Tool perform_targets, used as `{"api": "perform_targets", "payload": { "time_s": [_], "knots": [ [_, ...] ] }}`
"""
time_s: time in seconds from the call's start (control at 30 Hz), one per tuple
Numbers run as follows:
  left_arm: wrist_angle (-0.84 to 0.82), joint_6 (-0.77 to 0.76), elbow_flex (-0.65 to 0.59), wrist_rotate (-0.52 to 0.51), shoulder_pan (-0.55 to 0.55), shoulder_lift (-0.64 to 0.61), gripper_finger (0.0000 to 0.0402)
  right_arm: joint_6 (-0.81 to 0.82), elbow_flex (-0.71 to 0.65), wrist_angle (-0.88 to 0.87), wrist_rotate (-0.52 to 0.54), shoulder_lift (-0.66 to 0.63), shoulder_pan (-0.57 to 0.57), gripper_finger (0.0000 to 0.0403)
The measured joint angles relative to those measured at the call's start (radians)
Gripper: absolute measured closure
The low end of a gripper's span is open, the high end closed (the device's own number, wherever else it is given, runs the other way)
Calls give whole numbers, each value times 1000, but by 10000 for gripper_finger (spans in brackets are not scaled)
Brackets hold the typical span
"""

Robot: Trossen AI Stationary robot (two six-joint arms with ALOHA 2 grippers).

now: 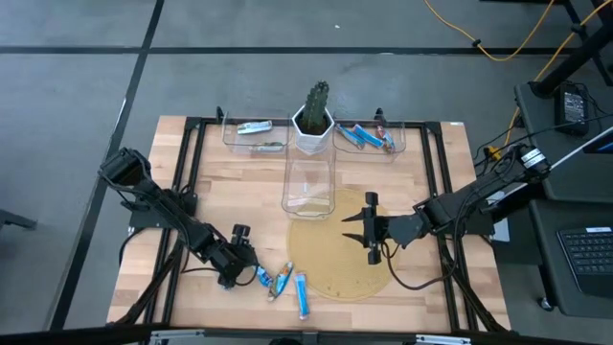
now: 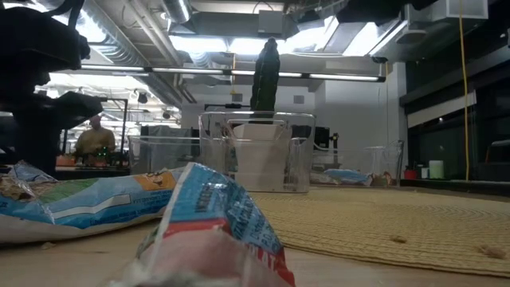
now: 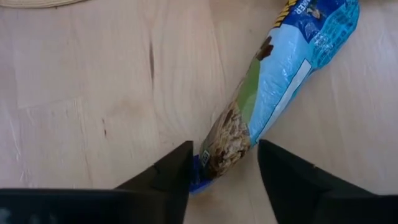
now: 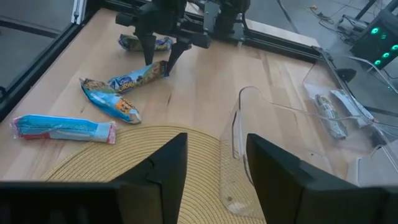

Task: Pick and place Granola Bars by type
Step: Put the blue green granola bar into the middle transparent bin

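Currently, three or four slim Granola Bars in shiny blue wrappers [image 1: 287,283] lie loose on the pale wooden table [image 1: 192,192], near its front edge beside the round woven mat [image 1: 335,268]. These are left to sort. Other bars already rest in the two clear plastic bins at the back: silvery-green ones in the left bin [image 1: 254,134], blue ones in the right bin [image 1: 369,137]. A judgement: the sort is past its midpoint. The left claw [image 3: 221,168] is down at the table, its fingers [image 3: 174,171] spread either side of one blue bar's end, not yet clenched on it. The right claw [image 1: 369,228] hovers released over the mat, grasping nothing.
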Motion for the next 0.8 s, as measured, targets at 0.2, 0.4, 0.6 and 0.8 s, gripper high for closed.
{"api": "perform_targets", "payload": {
  "time_s": [0.2, 0.4, 0.6, 0.8],
  "knots": [
    [0, 0, 0, 8, 0, 0, 315, -2, 0, 4, 0, 0, 0, 234],
    [-3, 0, 0, 19, 0, -4, 390, -2, 0, 5, 0, 0, 0, 234],
    [-34, 12, 0, 30, 0, -26, 389, -2, 0, 4, -1, 0, 0, 234],
    [-116, -17, 0, 24, -2, -122, 396, -2, 0, 3, -1, 0, 0, 234]
  ]
}}
